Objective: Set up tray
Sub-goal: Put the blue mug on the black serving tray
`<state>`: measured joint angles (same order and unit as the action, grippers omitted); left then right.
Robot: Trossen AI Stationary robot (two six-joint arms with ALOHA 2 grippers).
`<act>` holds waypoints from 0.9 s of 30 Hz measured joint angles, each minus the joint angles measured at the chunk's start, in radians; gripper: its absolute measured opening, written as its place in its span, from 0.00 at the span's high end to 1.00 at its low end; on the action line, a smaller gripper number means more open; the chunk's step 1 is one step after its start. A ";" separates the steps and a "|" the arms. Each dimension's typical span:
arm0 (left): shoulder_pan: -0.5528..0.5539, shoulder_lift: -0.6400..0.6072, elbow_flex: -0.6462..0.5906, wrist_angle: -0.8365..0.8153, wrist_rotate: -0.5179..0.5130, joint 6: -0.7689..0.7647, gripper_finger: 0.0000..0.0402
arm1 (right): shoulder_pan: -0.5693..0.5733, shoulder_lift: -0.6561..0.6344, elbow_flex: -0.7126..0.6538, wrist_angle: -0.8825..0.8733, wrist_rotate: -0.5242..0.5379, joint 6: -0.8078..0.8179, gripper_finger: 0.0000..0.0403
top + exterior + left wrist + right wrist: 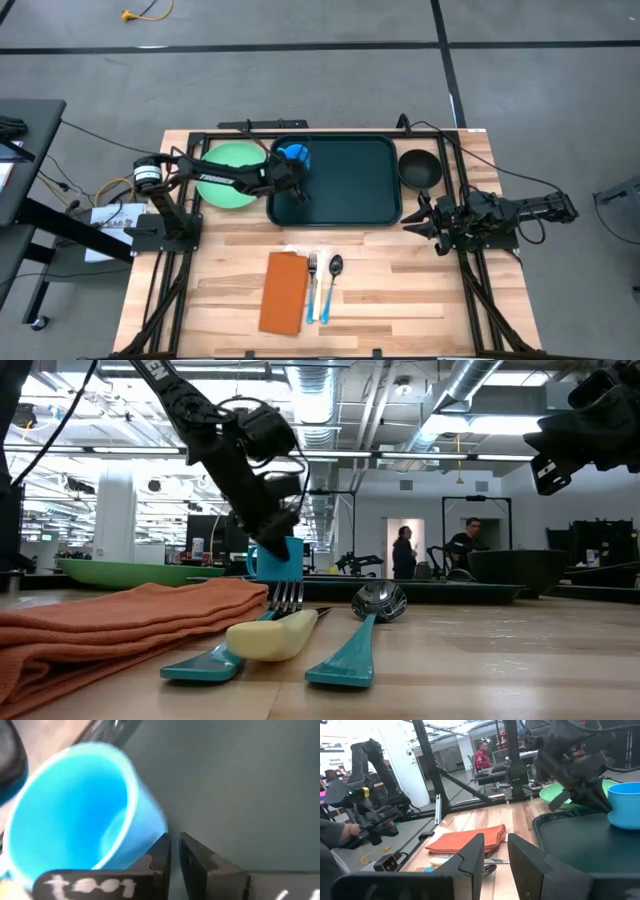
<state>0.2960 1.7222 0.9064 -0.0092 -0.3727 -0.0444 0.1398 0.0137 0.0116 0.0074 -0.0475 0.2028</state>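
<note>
Low view, nearest first: orange cloth lies folded at lower left of frame. Just beside it, centre foreground, a teal-handled fork and teal-handled spoon lie side by side on the wooden table; a pale yellow handle lies across the fork. Same view, mid-depth: blue cup stands upright, centre-left of frame, w/ left gripper right above and against it. Black bowl at right of frame; green plate at left of frame.

High view: tray sits upper centre of frame, long side across the table, flat on the wood. Blue cup is inside the tray's upper left corner. Green plate lies just beside tray's left edge; black bowl just beside its upper right corner. Cloth, fork and spoon are lower centre of frame, apart from tray.

Left gripper: over the tray's left part, beside the cup. Left wrist view shows fingers drawn nearly together, narrow gap, nothing between them; cup wall lies next to one finger.

Right gripper: right of frame, off the tray's lower right corner, above bare wood. Right wrist view shows fingers narrowly parted, holding nothing.

Far: persons seen in the room beyond the table.
</note>
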 joint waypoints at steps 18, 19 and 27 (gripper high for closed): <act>0.063 0.015 0.000 -0.070 -0.118 0.061 0.93 | 0.000 0.000 0.000 0.000 0.000 0.000 0.80; 0.066 0.015 0.000 -0.075 -0.126 0.061 0.93 | 0.000 0.000 0.000 0.000 0.000 0.000 0.80; 0.096 0.015 0.000 -0.086 -0.173 0.061 0.93 | 0.000 0.000 0.000 0.000 0.000 0.000 0.80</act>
<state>0.3917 1.7374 0.9065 -0.0956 -0.5458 0.0167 0.1398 0.0138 0.0116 0.0074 -0.0479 0.2031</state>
